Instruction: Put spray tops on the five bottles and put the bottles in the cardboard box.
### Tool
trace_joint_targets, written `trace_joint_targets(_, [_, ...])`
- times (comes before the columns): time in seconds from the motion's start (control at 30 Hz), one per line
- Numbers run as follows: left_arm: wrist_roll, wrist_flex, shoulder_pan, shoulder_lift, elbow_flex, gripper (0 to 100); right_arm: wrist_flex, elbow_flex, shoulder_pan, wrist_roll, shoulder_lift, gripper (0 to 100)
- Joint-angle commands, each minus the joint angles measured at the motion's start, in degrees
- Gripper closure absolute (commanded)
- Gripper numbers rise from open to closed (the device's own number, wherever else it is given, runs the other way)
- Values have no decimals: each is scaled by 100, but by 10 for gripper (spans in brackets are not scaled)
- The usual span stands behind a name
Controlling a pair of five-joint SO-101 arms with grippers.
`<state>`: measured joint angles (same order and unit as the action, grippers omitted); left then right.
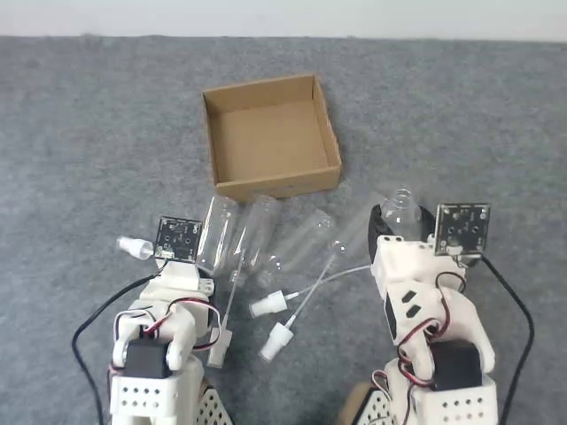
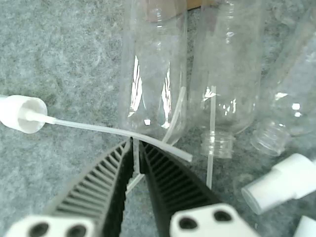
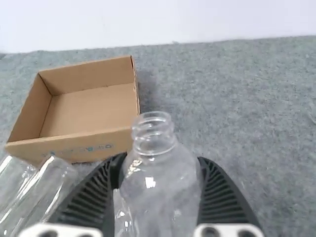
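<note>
My left gripper is shut on nothing, at the thin dip tube of a white spray top, which lies beside the left arm. Near it lie clear, capless bottles side by side on the grey carpet, several in all. My right gripper is shut on another clear bottle, held with its open neck up, near the box's right front corner. The open cardboard box stands empty at the back middle.
Three more white spray tops with long tubes lie between the arms. Grey carpet covers the whole table, with free room to the left and right of the box.
</note>
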<state>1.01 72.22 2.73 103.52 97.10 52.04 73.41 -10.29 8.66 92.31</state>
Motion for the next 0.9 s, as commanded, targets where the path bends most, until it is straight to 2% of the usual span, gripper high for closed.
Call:
trace_joint_targets(0.0, [70, 18, 9, 79, -57, 983, -163, 62, 4, 35, 418, 929])
trace_joint_targets(0.2, [62, 18, -18, 79, -57, 983, -189, 255, 4, 35, 760, 929])
trace_joint_targets(0.57, [70, 18, -35, 79, -57, 983, -1209, 1363, 4, 35, 1174, 929])
trace_joint_targets(0.87, [70, 18, -35, 79, -57, 983, -1253, 1556, 4, 44, 1174, 929])
